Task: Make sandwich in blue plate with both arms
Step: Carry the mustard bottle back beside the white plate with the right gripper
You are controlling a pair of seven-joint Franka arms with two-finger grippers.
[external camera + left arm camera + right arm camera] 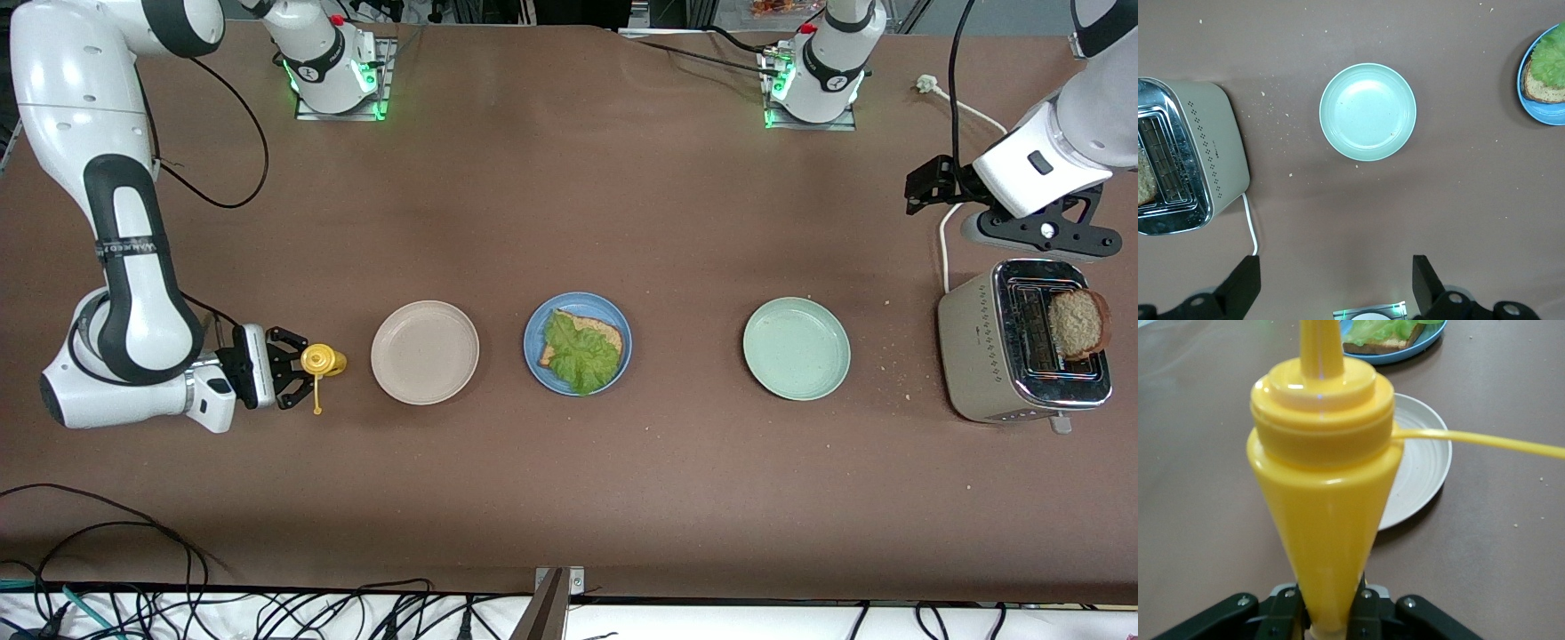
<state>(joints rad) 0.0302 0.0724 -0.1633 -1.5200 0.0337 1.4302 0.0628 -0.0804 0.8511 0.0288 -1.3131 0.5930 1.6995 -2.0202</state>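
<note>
Front view shows the blue plate point(532, 333) in the middle of the table, between a beige plate point(425, 352) and a mint-green plate point(797, 348); on it lies one bread slice point(602, 330) with a lettuce leaf point(581, 352) on top. The second slice point(1077, 324) stands in the toaster point(973, 356) at the left arm's end. The left gripper point(1009, 209) hangs over the table beside the toaster with its fingers spread and empty. The right gripper point(298, 366) pinches a yellow squeeze bottle point(322, 360) beside the beige plate. I think the risks are these: the bottle may slip or tilt in the narrow grip and put sauce beside the lettuce, and the left fingers may hit the toaster rim or crumble the bread when pulling it out.
</note>
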